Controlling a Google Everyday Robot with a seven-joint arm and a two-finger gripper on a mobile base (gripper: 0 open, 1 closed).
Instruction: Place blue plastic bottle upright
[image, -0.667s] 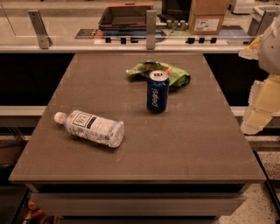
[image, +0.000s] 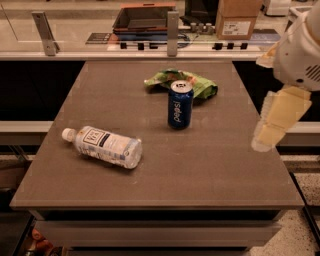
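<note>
The blue plastic bottle (image: 103, 146) is clear with a white cap and a white label with a dark square logo. It lies on its side on the left part of the brown table (image: 200, 170), cap pointing left. My gripper (image: 270, 131) hangs over the table's right edge, pointing down, far to the right of the bottle and holding nothing that I can see. The white arm (image: 299, 52) rises above it at the right border.
A dark blue Pepsi can (image: 180, 104) stands upright near the table's middle. A crumpled green bag (image: 192, 82) lies just behind it. A counter with a tray (image: 142, 20) and a cardboard box (image: 237, 20) runs behind the table.
My gripper has moved a little to the left, toward the table's right edge. The bottle, can and bag have not moved.
</note>
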